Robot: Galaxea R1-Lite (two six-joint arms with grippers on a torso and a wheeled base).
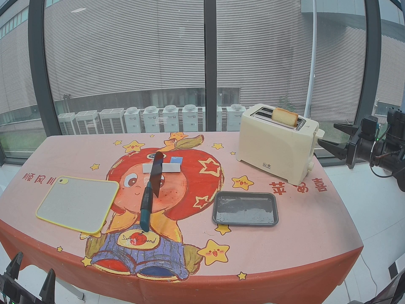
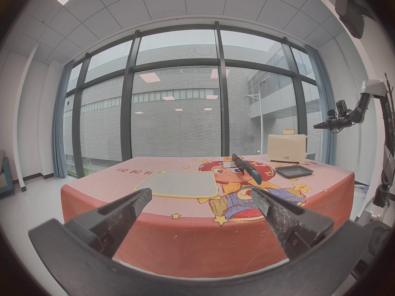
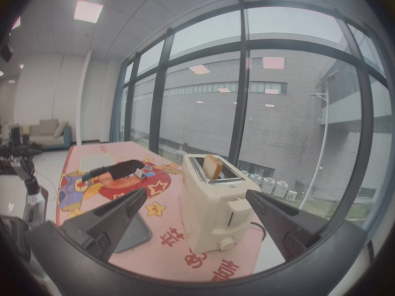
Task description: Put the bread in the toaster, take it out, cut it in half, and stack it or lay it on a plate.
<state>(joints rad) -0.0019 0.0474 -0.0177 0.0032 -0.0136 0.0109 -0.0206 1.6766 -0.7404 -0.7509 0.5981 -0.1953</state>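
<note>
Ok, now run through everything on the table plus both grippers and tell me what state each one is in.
bread: whole, standing in a slot, top sticking out.
toaster: upright, one slot loaded.
knife: propped on a small white rest, not held.
cutting board: lying flat, bare.
tray: lying flat, nothing on it.
left gripper: open, holding nothing.
right gripper: open, holding nothing.

Smooth, glossy cream plastic toaster [image 1: 276, 148] with metal slot frame, rough-crusted bread [image 1: 284, 117], matt grainy plastic cutting board [image 1: 78, 203], glossy dark tray [image 1: 245, 223], knife [image 1: 150, 189] with matt dark blade and smooth teal handle, matt printed cloth tablecloth [image 1: 303, 233]
</note>
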